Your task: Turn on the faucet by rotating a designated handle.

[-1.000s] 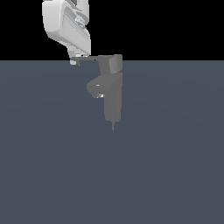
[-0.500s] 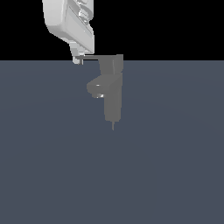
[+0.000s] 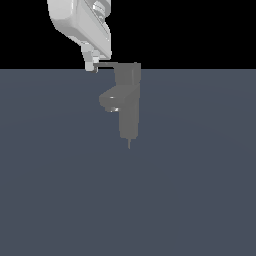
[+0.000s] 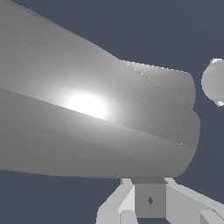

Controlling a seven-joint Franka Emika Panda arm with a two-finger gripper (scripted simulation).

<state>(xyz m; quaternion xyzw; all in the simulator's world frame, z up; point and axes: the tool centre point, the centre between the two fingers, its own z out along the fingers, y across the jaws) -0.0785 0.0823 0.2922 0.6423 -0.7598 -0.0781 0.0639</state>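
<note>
While I hover at the lever's end, this is how things stand:

Faucet: the faucet [image 3: 128, 107] is a matte grey column on the dark blue-grey floor [image 3: 200, 190], its short rounded spout [image 3: 111, 101] facing the exterior view's left.

Handle: the handle [image 3: 107, 64] is a thin flat lever reaching from the blocky cap [image 3: 127, 74] toward the exterior view's left, roughly level.

Gripper position: my gripper [image 3: 91, 64] hangs from above, its fingertips [image 3: 90, 65] right at the lever's pointed end. Touching or just beside it? I cannot tell from the exterior view.

Gripper state: my fingers are spread; the exterior view shows them almost edge-on, as one pale stub. Nothing shows that I have the lever clamped.

Wrist view: a large grey shape fills most of it, with a bright glare; I judge it to be part of my own arm seen very close. A rounded grey part shows at one edge, and pale finger parts flank a small dark block; it sits in the gap between them.

Step in hand: as I judge it, pushing the lever sideways around the column's axis.

Risk, slipping off: the tip is narrow and tapering, so a push too near the end could slide past it.

Risk, wrong height: too high and I pass over the thin blade; too low and I press on the spout.

Risk, wrong direction: pushing along the lever's length would jam against the cap, not rotate it.
</note>
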